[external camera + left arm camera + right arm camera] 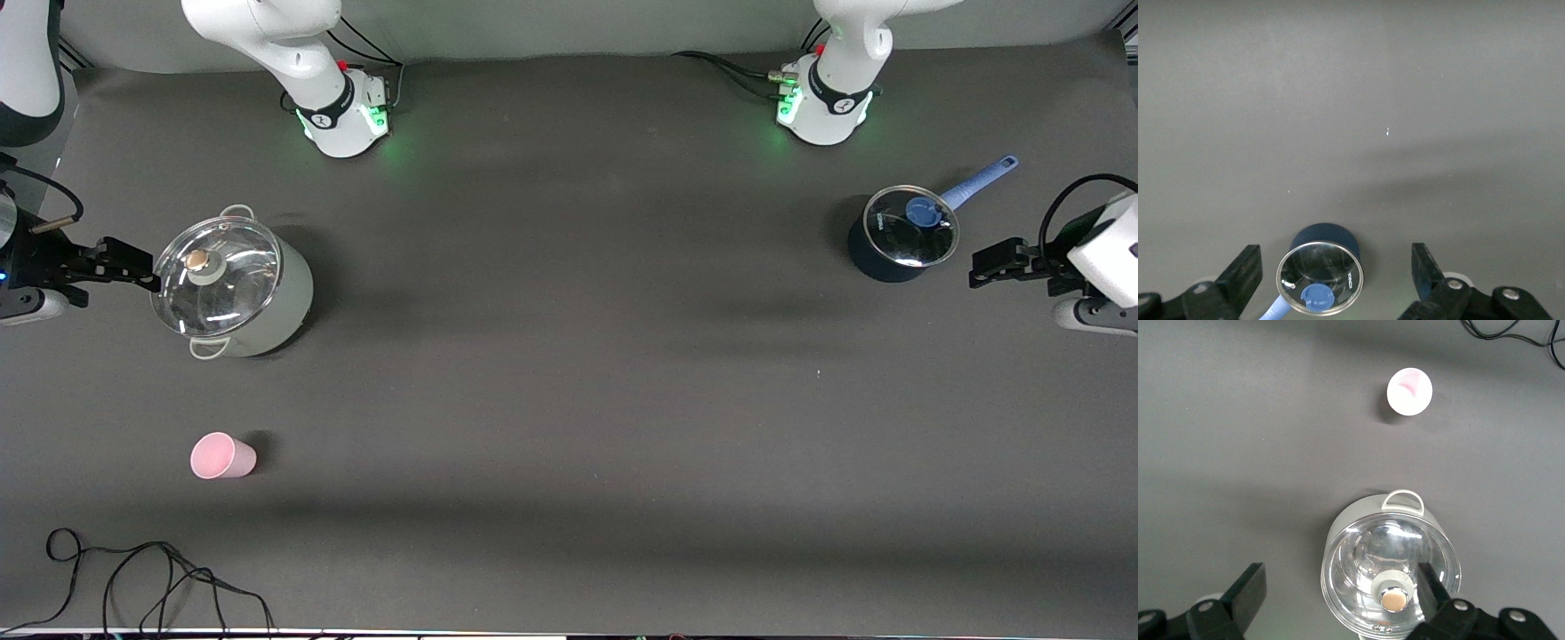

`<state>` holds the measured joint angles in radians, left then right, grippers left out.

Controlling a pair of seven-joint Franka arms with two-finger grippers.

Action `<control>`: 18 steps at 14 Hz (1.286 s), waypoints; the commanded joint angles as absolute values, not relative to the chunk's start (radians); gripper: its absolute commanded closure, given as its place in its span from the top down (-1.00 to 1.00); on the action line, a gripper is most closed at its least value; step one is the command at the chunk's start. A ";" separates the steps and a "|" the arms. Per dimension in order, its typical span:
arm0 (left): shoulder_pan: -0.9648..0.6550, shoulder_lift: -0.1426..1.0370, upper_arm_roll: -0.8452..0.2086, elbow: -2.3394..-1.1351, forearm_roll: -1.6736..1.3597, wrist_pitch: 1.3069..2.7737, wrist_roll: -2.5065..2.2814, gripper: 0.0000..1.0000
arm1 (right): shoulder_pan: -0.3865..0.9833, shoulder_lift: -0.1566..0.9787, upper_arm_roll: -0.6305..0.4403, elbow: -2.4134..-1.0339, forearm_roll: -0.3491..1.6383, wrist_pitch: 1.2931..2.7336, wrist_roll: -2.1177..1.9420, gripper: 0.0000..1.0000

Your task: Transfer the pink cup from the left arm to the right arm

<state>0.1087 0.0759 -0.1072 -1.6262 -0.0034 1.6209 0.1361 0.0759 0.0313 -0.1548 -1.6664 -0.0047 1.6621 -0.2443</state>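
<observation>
The pink cup [222, 455] stands upright on the dark table mat [569, 400], mouth up, toward the right arm's end of the table and nearer to the front camera than the pale green stockpot [238, 284]. Taking the stockpot as a clock centre in the front view, the cup sits at about six o'clock, well apart from it. Nothing touches the cup.

The stockpot wears a glass lid [216, 276] with a round brass-coloured knob [197, 260]. The right gripper [120, 265] hangs in the air at the stockpot's nine o'clock, just beside the lid's rim, its fingers spread wide and holding nothing; the right wrist view shows both black fingers [1245, 593] apart with the stockpot partly between them.

At the left arm's end stands a dark blue saucepan [896, 238] with a glass lid and a light blue handle [978, 182] pointing to about two o'clock. The left gripper [996, 265] waits at the saucepan's three o'clock, near it, fingers [1243, 273] wide apart and empty.

A black cable [133, 578] lies looped at the table edge nearest the front camera, at the cup's seven o'clock.
</observation>
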 commanded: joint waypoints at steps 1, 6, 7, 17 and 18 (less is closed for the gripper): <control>0.028 -0.032 -0.087 -1.774 -0.011 1.733 0.126 1.00 | 0.092 -0.001 -0.156 -1.671 -0.028 1.635 -0.186 0.99; 0.021 0.055 -0.086 -1.683 -0.011 1.740 0.127 1.00 | 0.080 -0.032 -0.147 -1.652 -0.028 1.608 -0.154 0.99; 0.026 0.061 -0.086 -1.674 -0.012 1.727 0.139 1.00 | 0.054 -0.040 -0.126 -1.652 -0.026 1.605 -0.149 0.99; 0.049 0.060 -0.083 -1.698 -0.009 1.714 0.146 1.00 | -0.020 -0.071 -0.051 -1.652 -0.014 1.582 -0.051 0.99; 0.051 0.060 -0.083 -1.698 -0.009 1.698 0.146 1.00 | -0.012 -0.074 -0.052 -1.652 -0.014 1.580 -0.049 0.99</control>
<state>0.0411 0.0603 -0.0841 -1.7032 -0.0048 1.7290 0.1313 -0.0150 -0.0562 -0.0573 -1.6570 -0.0048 1.5992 -0.0324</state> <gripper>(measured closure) 0.000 0.000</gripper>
